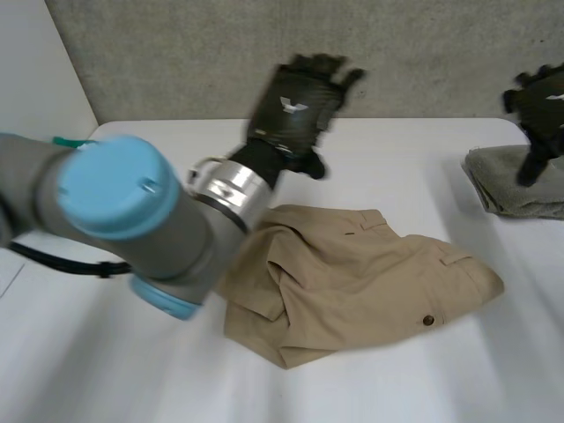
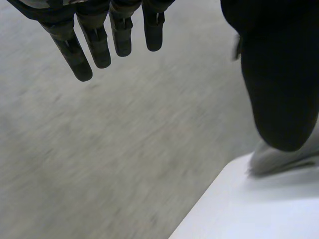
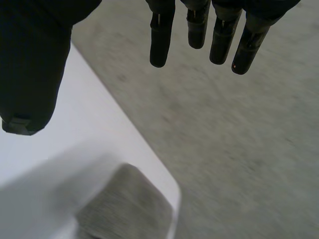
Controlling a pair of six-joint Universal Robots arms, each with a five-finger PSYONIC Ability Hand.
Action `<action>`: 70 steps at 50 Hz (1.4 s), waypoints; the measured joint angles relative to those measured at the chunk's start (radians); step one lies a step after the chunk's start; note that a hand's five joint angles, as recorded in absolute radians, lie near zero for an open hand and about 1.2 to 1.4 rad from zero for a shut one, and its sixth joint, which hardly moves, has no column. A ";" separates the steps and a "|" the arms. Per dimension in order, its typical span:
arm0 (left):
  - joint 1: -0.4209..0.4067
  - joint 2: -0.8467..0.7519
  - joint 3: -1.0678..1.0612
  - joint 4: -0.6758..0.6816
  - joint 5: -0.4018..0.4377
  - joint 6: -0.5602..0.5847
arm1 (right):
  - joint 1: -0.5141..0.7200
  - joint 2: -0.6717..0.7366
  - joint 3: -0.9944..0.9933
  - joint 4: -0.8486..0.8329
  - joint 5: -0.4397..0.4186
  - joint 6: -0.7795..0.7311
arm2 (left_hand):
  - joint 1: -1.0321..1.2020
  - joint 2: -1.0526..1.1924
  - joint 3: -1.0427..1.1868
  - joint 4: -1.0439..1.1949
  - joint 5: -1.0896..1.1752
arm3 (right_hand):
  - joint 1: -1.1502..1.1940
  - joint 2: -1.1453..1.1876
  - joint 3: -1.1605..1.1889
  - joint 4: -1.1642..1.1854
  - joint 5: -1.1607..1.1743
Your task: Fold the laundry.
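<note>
Left arm (image 1: 115,198), grey-jointed and blue-capped, stood nearest. Left hand (image 1: 300,119) hung over the far edge of the white table (image 1: 397,167), fingers straight, grasping nothing; right hand (image 1: 542,106), also released, hovered above a folded grey cloth (image 1: 515,185) at the far right corner. Crumpled tan fabric shorts (image 1: 352,273) lay mid-table, untouched. Advised: smooth them flat before pinching the waistband. No legible writing; pale emblem (image 1: 289,104) on left hand unreadable

I am seeing the left arm (image 1: 35,189) as a thick grey tube wearing a round light-blue cap (image 1: 113,183). A shiny silver ring (image 1: 231,189) is joining it to the left hand (image 1: 295,110), black with a small white mark. The right hand (image 1: 539,104) is showing the same black, its fingers (image 3: 160,42) looking like slim segmented rods with rounded tips.
</note>
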 measured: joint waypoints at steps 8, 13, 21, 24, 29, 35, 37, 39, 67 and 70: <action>0.163 0.066 -0.068 -0.203 -0.033 0.005 | 0.059 0.010 -0.014 0.082 -0.089 0.008 | 0.002 0.000 0.000 0.000 0.000 | 0.000 0.000 0.000 0.000 0.000; 0.250 0.060 -0.075 -0.359 -0.034 0.007 | 0.131 0.116 -0.161 0.201 -0.137 0.026 | 0.002 0.001 0.000 0.001 0.000 | 0.000 0.000 0.000 0.000 0.000; 0.333 -0.001 -0.050 -0.458 -0.039 0.005 | 0.193 0.367 -0.464 0.370 -0.165 0.090 | 0.080 0.064 0.052 0.067 0.068 | 0.000 0.000 0.000 0.000 0.000; 0.350 -0.044 -0.030 -0.464 -0.038 0.004 | 0.199 0.461 -0.562 0.440 -0.181 0.112 | 0.080 0.071 0.061 0.076 0.076 | 0.000 0.000 0.000 0.000 0.000; 0.356 -0.101 -0.009 -0.476 -0.037 0.002 | 0.197 0.536 -0.629 0.528 -0.191 0.119 | 0.088 0.082 0.075 0.081 0.082 | 0.000 0.000 0.000 0.000 0.000; 0.342 -0.098 -0.032 -0.504 -0.036 -0.009 | 0.186 0.513 -0.596 0.580 -0.203 0.109 | 0.110 0.097 0.088 0.100 0.099 | 0.000 0.000 0.000 0.000 0.000; 0.330 -0.066 -0.065 -0.514 -0.034 -0.021 | 0.181 0.465 -0.546 0.585 -0.209 0.095 | 0.120 0.106 0.097 0.110 0.110 | 0.000 0.000 0.000 0.000 0.000; 0.311 -0.028 -0.105 -0.520 -0.033 -0.036 | 0.179 0.423 -0.501 0.584 -0.212 0.075 | 0.120 0.110 0.098 0.113 0.111 | 0.000 0.000 0.000 0.000 0.000; -0.101 0.136 -0.470 -0.473 -0.115 -0.075 | -0.114 -0.014 0.116 0.584 -0.316 -0.277 | 0.526 0.511 0.503 0.514 0.506 | 0.241 0.526 0.530 0.510 0.482; -0.116 0.136 -0.478 -0.476 -0.138 -0.074 | -0.150 -0.040 0.155 0.604 -0.339 -0.310 | 0.524 0.510 0.502 0.513 0.506 | 0.273 0.560 0.567 0.549 0.521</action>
